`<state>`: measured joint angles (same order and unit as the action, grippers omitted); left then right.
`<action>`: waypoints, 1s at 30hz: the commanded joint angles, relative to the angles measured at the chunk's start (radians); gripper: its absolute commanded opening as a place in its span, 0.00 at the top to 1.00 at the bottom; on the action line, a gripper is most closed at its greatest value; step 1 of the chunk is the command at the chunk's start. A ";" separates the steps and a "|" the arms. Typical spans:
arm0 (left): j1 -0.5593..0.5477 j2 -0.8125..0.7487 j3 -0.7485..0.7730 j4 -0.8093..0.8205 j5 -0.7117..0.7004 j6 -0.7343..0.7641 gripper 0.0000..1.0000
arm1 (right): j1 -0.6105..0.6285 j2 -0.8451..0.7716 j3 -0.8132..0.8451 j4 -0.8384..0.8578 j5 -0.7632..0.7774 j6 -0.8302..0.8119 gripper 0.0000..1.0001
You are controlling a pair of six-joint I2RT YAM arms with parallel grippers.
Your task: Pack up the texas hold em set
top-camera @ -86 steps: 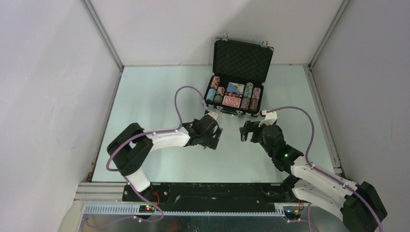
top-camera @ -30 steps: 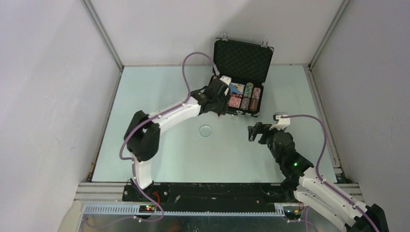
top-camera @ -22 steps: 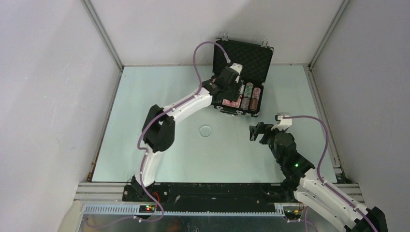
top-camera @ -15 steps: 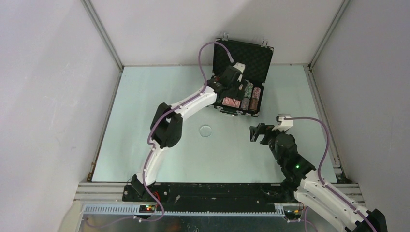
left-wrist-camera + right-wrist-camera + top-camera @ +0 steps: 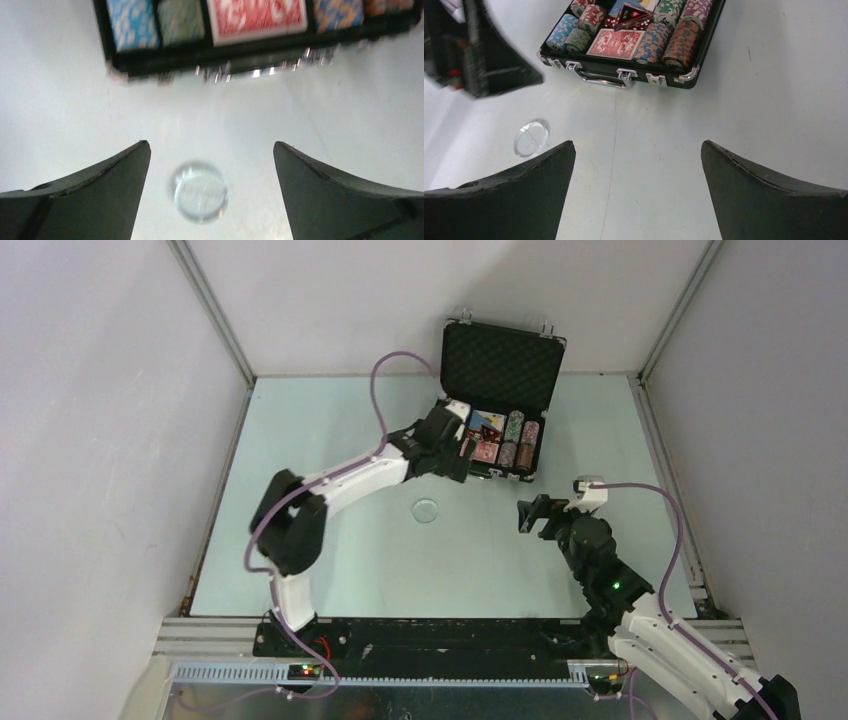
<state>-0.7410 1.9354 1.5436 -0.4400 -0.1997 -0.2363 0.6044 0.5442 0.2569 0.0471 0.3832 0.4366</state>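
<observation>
Clear plastic, flat: risks skidding the round transparent dealer token across the pale surface, below the spread, empty left end effector.

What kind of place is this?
Probably a robot test booth, not a game room: plain white walls, metal frame rails, and a left arm and right arm bolted at the table edge.

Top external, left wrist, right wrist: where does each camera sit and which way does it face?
Top external: overhead behind the bases, looking down at the table and open briefcase; both arms show.
Left wrist: looking down at the clear disc and briefcase front; left gripper open.
Right wrist: low, facing the briefcase front; right gripper open.
Shared: both wrist views catch the clear disc and briefcase.
</observation>
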 commanded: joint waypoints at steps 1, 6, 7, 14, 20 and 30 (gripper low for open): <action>-0.001 -0.221 -0.237 0.087 -0.010 -0.056 0.00 | -0.007 -0.009 -0.005 0.018 0.013 0.004 0.01; 0.000 -0.311 -0.419 0.146 0.017 -0.114 0.00 | -0.007 0.003 -0.005 0.027 0.000 0.001 0.01; 0.000 -0.310 -0.447 0.157 0.025 -0.117 0.00 | -0.007 0.004 -0.005 0.028 -0.003 0.001 0.01; -0.001 -0.256 -0.487 0.181 0.040 -0.136 0.00 | -0.007 0.011 -0.005 0.033 -0.016 -0.005 0.02; -0.001 -0.190 -0.483 0.207 0.041 -0.134 0.01 | -0.007 0.016 -0.005 0.036 -0.022 -0.009 0.02; -0.001 -0.102 -0.423 0.153 0.032 -0.144 0.24 | -0.009 0.013 -0.005 0.034 -0.021 -0.008 0.02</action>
<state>-0.7410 1.8130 1.0836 -0.2707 -0.1543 -0.3626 0.5999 0.5602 0.2565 0.0467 0.3592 0.4358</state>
